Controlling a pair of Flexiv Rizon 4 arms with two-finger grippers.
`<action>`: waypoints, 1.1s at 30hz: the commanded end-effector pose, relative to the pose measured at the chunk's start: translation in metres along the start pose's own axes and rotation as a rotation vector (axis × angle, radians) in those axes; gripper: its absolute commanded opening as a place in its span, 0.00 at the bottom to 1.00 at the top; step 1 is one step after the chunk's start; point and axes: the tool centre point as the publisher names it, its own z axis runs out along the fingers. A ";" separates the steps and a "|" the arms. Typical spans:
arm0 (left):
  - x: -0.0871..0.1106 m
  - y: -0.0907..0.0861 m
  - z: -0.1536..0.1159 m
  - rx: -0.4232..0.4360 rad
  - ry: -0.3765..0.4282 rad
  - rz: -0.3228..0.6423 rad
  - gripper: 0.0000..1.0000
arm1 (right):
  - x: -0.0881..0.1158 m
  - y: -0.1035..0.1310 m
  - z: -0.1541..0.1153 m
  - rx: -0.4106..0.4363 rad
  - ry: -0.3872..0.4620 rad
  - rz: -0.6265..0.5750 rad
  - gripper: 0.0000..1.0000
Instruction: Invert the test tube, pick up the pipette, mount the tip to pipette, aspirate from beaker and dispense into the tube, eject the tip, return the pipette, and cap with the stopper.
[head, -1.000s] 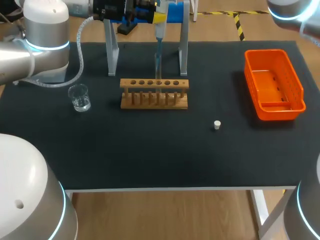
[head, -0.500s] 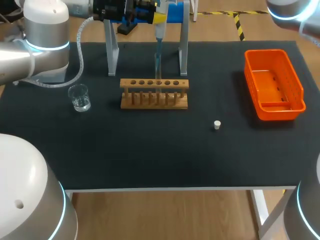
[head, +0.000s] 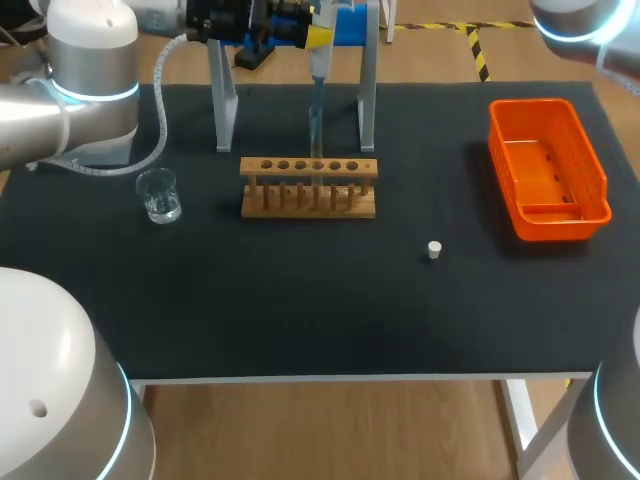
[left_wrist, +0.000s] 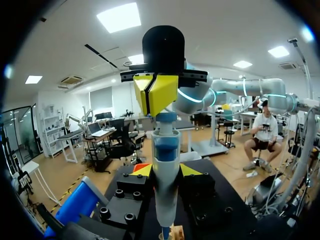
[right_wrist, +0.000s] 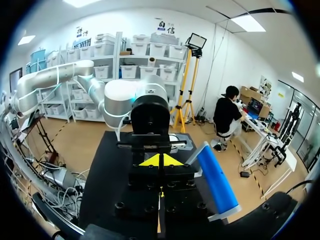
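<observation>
Currently my left end effector (left_wrist: 166, 171) grips the pipette (left_wrist: 166, 200), tip down at the racked test tube (head: 315, 140); my right end effector (right_wrist: 160, 161) is closed. A hard plunger press could tilt it and spill outside.

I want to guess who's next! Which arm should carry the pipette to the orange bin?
Probably left: the left gripper holds the pipette; the right gripper is shut, holding nothing.
</observation>
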 end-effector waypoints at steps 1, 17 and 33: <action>-0.002 -0.004 -0.002 0.000 0.000 0.000 0.00 | 0.000 -0.006 0.003 0.002 0.004 0.001 0.00; -0.002 -0.004 -0.002 0.000 0.000 0.000 0.00 | 0.002 -0.013 0.007 0.009 0.016 0.015 0.00; -0.002 -0.004 -0.002 0.000 0.000 0.000 0.00 | 0.003 0.001 -0.014 -0.045 0.001 -0.023 0.00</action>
